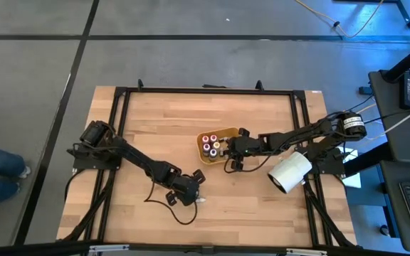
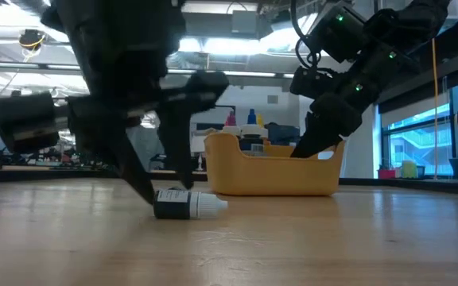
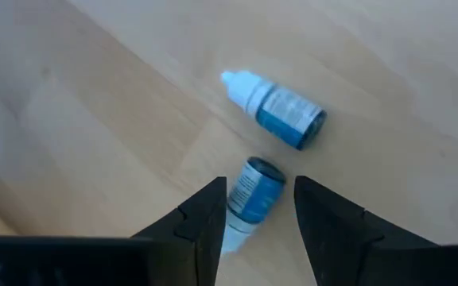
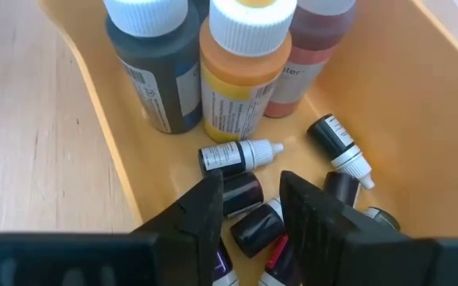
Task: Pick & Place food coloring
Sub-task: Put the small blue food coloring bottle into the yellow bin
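Two blue food coloring bottles (image 3: 281,111) are seen lying on the wooden worktop (image 1: 155,128) near its front edge, one (image 3: 253,191) bracketed by the left end effector (image 3: 257,218), parted and not clamped. More bottles (image 4: 241,157) lie in the orange tray (image 1: 226,132) mid-worktop beneath the right end effector (image 4: 249,210), slightly parted, gripping nothing. Label print is unreadable; the low and high views show the room.

Two small blue food-coloring bottles (image 3: 281,115) lie on the table (image 1: 262,206), three larger white-capped bottles (image 4: 241,67) stand in one orange tray (image 4: 94,127) with at least five tiny dark bottles (image 4: 237,156), and one white cylinder (image 1: 289,172) lies nearby.
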Tool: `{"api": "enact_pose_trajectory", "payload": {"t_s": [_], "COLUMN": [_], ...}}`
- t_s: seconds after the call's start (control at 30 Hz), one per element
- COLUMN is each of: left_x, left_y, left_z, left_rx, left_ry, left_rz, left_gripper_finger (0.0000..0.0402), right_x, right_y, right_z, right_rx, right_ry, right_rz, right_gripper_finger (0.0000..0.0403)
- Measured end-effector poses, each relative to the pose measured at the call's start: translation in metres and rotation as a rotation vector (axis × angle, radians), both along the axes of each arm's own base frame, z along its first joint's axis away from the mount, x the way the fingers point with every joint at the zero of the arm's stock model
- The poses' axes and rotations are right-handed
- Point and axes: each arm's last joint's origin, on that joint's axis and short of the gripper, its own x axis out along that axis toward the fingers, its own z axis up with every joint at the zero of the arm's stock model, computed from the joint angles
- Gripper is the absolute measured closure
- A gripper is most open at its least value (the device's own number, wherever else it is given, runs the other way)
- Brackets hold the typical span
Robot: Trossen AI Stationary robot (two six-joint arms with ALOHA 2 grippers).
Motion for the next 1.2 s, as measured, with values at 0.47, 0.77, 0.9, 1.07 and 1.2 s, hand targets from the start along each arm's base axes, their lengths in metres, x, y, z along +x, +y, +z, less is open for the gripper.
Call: {"api": "enact_pose_trajectory", "payload": {"t_s": [0.47, 0.77, 0.9, 1.07, 1.2], "left_x": [0.003, 0.004, 0.001, -0.006, -0.011], "left_y": [0.008, 0.007, 0.007, 0.008, 0.01], "left_z": [-0.01, -0.01, -0.007, 0.011, 0.037], "left_rx": [-0.21, -0.334, -0.375, -0.382, -0.452], "left_ry": [0.11, 0.134, 0.165, 0.197, 0.157], "left_rz": [0.201, 0.383, 0.468, 0.536, 0.572], "left_gripper_finger": [0.028, 0.0339, 0.033, 0.0335, 0.0335], "right_x": [0.0, 0.013, 0.011, 0.011, 0.017], "right_y": [0.0, 0.001, 0.003, 0.016, 0.034], "right_z": [0.0, 0.025, 0.049, 0.076, 0.085], "right_rx": [0.007, -0.032, -0.031, -0.085, -0.184], "right_ry": [0.004, -0.022, 0.011, -0.044, -0.154], "right_rz": [0.019, 0.049, 0.061, 0.157, 0.295], "right_gripper_finger": [0.0274, 0.0274, 0.0274, 0.0274, 0.0274]}}
